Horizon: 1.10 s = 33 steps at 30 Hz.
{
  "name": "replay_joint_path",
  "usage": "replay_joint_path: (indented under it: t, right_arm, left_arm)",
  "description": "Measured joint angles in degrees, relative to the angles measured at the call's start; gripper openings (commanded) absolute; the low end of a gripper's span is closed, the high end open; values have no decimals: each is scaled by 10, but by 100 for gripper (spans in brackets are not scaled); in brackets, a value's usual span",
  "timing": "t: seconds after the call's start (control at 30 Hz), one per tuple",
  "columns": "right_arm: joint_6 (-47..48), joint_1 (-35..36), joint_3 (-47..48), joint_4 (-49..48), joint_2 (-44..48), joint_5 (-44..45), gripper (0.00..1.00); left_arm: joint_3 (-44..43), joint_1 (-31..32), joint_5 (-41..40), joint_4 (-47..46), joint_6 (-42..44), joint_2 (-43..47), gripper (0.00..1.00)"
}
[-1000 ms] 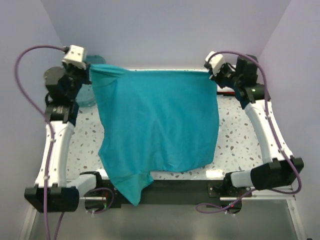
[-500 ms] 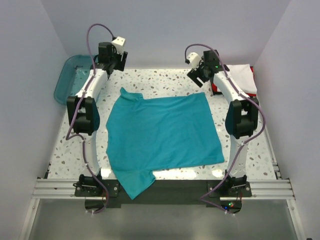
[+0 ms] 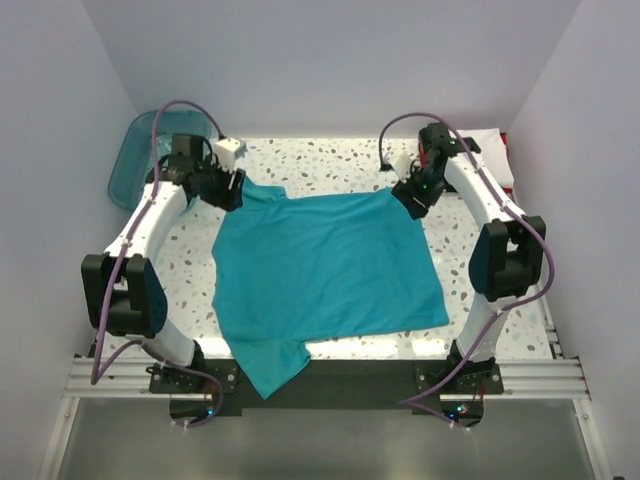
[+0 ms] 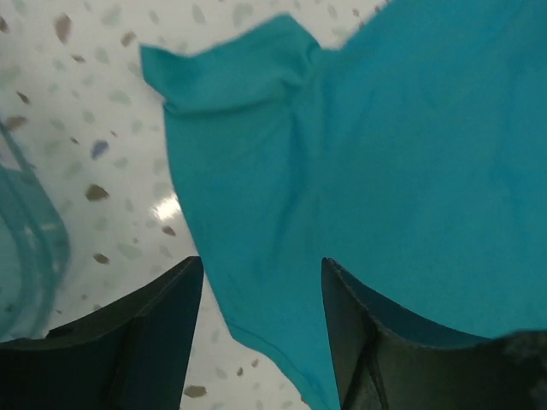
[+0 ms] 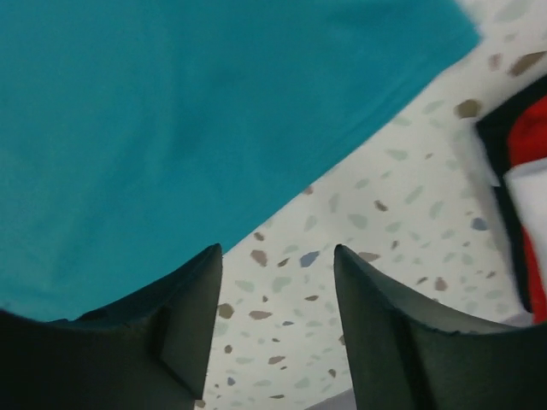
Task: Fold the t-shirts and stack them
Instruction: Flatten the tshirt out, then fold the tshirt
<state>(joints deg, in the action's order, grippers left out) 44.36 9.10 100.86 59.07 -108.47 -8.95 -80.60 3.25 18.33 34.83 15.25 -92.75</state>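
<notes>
A teal-blue t-shirt lies spread flat on the speckled table, one sleeve hanging over the near edge. My left gripper hovers at its far left corner, open, with the cloth's edge below the gap and nothing held. Over the far right corner hangs my right gripper, open too, with bare table between its fingers and the shirt's edge just beside them. A white t-shirt and a red t-shirt lie together at the far right; the right wrist view shows the red and the white.
A translucent teal plastic bin stands at the far left corner, its wall close to my left fingers. The speckled table shows on both sides of the shirt. Purple walls close in the back and sides.
Both grippers held the shirt up by its far corners, then let go; the shirt dropped flat on the table. Both arms have since come down to the shirt's far corners.
</notes>
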Motion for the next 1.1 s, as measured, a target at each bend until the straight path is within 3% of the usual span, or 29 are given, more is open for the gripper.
replay_joint_path:
  t: [0.23,0.4,0.53,0.8,1.1]
  right_arm:
    - [26,0,-144,70,1,-5,42]
    - [32,0,-213,68,2,1,39]
    - [31,1,-249,58,8,4,38]
    - [23,41,-333,39,21,4,38]
    - [16,102,-358,67,31,-26,38]
  left_arm:
    - [144,0,-16,100,20,-3,54]
    - [173,0,-54,104,24,-41,50]
    - [164,-2,-90,91,27,-99,47]
    - [43,-9,-141,97,56,-188,46]
    - [12,-12,-136,115,137,-208,50]
